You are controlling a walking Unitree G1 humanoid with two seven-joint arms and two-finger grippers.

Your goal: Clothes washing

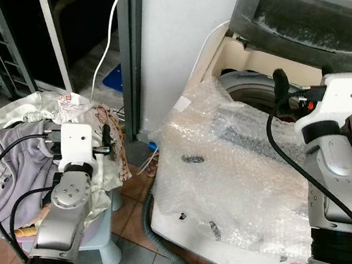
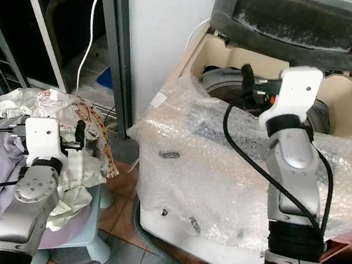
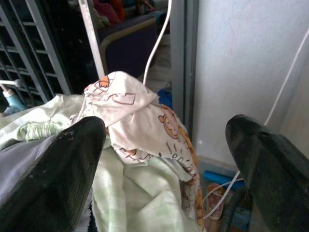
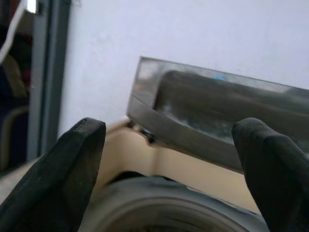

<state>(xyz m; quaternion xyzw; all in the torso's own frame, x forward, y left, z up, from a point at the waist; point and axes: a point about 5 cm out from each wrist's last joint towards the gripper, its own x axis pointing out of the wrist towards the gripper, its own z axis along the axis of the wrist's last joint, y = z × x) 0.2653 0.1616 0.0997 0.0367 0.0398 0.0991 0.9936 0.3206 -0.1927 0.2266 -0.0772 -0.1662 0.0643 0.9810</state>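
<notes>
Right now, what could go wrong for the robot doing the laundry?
The bubble wrap draped over the washing machine could snag a garment or slide into the drum. The left gripper is open over the clothes pile, next to a white cable that it might catch. The right gripper, open over the drum, sits close under the raised lid and could bump it.

Even, soft daylight fills the head views; the white wall and the bubble wrap are bright, with pale glare on the wrap's creases. The doorway at left is deep in shadow. Head views are fairly sharp. In the right wrist view the near black fingers are soft, and the washing machine lid looks soft and hazy.
</notes>
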